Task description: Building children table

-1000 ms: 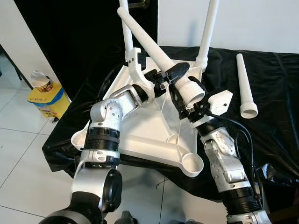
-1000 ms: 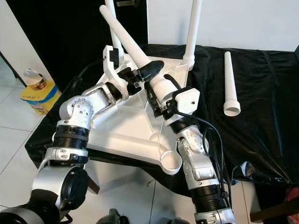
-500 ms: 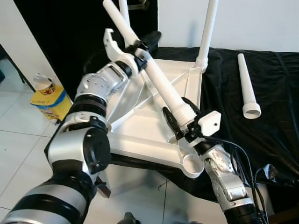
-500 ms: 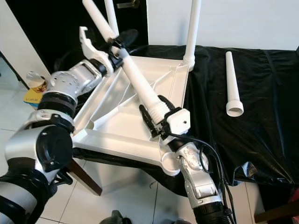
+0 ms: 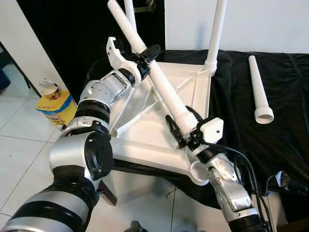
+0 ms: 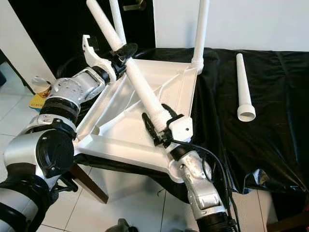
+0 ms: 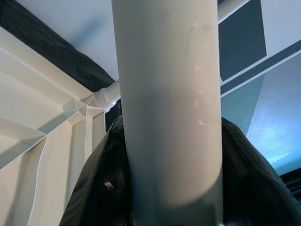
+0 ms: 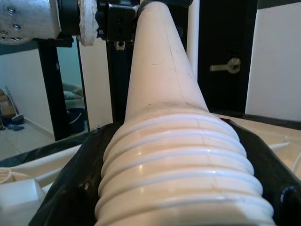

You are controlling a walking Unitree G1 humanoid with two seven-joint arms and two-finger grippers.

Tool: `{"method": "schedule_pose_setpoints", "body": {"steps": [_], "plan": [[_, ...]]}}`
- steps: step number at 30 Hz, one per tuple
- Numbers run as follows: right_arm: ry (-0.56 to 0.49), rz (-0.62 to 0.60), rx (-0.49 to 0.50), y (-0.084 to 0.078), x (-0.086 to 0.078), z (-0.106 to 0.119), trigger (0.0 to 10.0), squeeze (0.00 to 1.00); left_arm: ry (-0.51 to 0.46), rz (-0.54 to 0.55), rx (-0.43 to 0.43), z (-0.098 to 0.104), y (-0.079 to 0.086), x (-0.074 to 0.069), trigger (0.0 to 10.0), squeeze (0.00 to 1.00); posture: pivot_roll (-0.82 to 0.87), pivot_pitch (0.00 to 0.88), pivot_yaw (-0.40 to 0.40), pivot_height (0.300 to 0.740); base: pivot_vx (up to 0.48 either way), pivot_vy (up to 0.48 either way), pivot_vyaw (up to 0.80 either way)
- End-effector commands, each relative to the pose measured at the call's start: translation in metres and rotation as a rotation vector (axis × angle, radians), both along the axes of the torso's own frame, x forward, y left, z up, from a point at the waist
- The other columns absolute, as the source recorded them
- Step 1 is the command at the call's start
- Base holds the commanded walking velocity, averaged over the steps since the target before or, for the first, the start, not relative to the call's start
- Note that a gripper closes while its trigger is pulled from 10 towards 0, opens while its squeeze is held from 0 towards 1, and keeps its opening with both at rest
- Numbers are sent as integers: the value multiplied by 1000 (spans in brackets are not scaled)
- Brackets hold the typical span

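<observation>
A white plastic tabletop (image 5: 145,130) lies upside down on a black-draped surface. One white leg (image 5: 216,34) stands fixed in its far right corner, and another rises at the far left corner. I hold a third white leg (image 5: 159,82) slanted over the tabletop. My left gripper (image 5: 145,54) is shut on its thin upper part, seen close up as the leg (image 7: 167,108). My right gripper (image 5: 182,129) is shut on its ribbed thick end (image 8: 178,169), close to the near right corner socket (image 5: 200,170). A fourth leg (image 5: 259,89) lies loose on the cloth at right.
A yellow and blue box with a cup on it (image 5: 55,101) stands on the tiled floor at left. A black curtain and a dark door (image 6: 140,19) are behind the table. Crumpled black cloth (image 5: 285,145) hangs off the right side.
The thick end of the held leg has come nearer the near right corner socket, and the left gripper has risen slightly. The camera has shifted a little.
</observation>
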State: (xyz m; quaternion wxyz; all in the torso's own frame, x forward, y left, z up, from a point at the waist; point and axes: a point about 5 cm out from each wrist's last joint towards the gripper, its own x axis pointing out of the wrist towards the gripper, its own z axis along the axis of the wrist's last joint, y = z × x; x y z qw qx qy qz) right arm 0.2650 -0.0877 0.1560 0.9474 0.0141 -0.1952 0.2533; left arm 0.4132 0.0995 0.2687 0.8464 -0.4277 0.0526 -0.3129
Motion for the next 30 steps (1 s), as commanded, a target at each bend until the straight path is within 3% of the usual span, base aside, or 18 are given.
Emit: {"method": "schedule_pose_setpoints", "body": {"steps": [1,9,10,13,16,17,18,20,25,30], "plan": [[-16,9,14,2,2,6,10000,1000,-67,-64,-18,4,-1,-2,0,0,-63,10,91,740,0,0,0],[-23,-49,9,-6,3,2,10000,1000,-46,-33,-43,11,7,0,0,0,-39,10,72,740,0,0,0],[-19,-69,2,-10,1,-1,10000,0,-39,-5,-31,12,12,2,9882,0,-29,11,67,740,0,0,0],[11,-96,-4,-16,-2,-7,10000,0,-55,39,-11,17,21,4,10000,0,-32,12,66,740,0,0,0],[52,-104,-13,-18,-2,-10,10000,0,-165,50,55,27,24,3,10000,0,-37,15,63,740,0,0,0],[86,-111,-26,-19,1,-9,10000,0,-244,32,104,33,19,0,10000,0,-37,17,59,740,0,0,0],[86,-111,-26,-19,1,-9,10000,0,-244,32,104,33,19,0,10000,0,-37,17,59,740,0,0,0],[121,-114,-67,-19,7,-5,10000,0,-357,-4,165,40,5,-7,10000,0,-35,17,54,740,0,0,0],[134,-96,-100,-16,13,0,10000,0,-445,-11,215,41,-7,-15,10000,0,-34,18,45,740,0,0,0],[127,-74,-117,-12,18,7,10000,0,-526,-3,204,52,-15,-22,10000,0,-32,17,35,740,0,0,0]]}}
